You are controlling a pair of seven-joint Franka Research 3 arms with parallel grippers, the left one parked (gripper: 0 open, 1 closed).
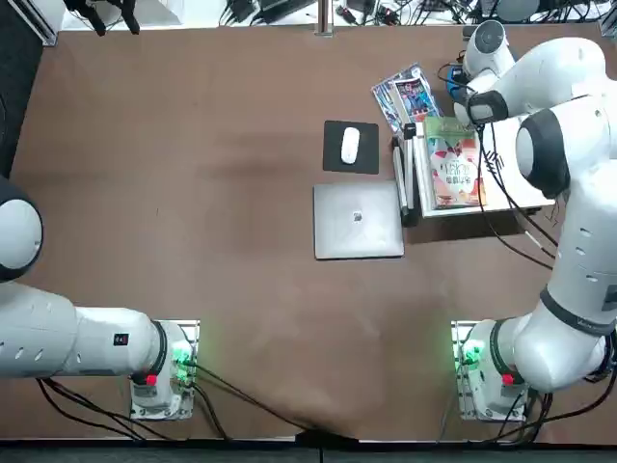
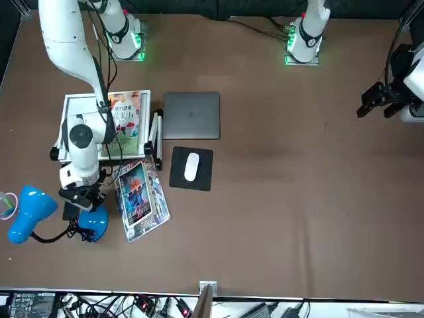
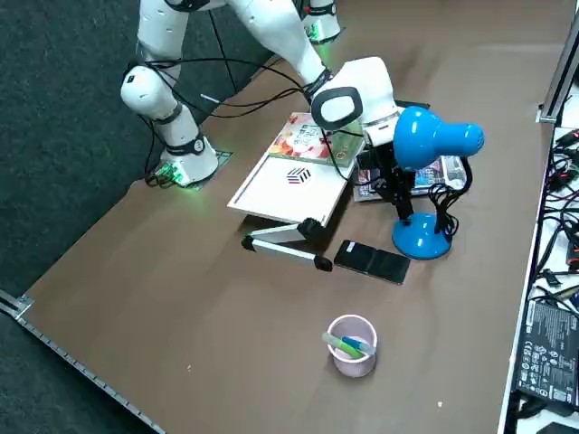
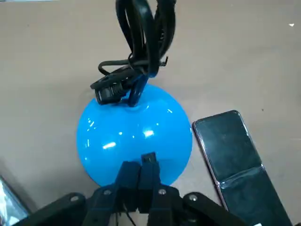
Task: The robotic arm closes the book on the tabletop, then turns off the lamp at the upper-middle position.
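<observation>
Setting: robotics laboratory | Evidence: jointed white robot arm (image 1: pixel 578 231), its right gripper (image 4: pixel 145 160) above the tabletop (image 1: pixel 241 289); bolted mounting plate (image 1: pixel 465 386); metal frame post (image 2: pixel 204 301); tangled cables (image 3: pixel 556 217) and electronics at the table's edge

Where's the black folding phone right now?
In the right side view, the phone lies on the table, beside the lamp's round blue base, and the robot's right claw is over that base.

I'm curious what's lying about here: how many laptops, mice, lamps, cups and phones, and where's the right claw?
Laptop: 1
Mouse: 1
Lamp: 1
Cup: 1
Phone: 1
Total: 5
The right claw is at the lamp's blue base, fingers together.
</observation>
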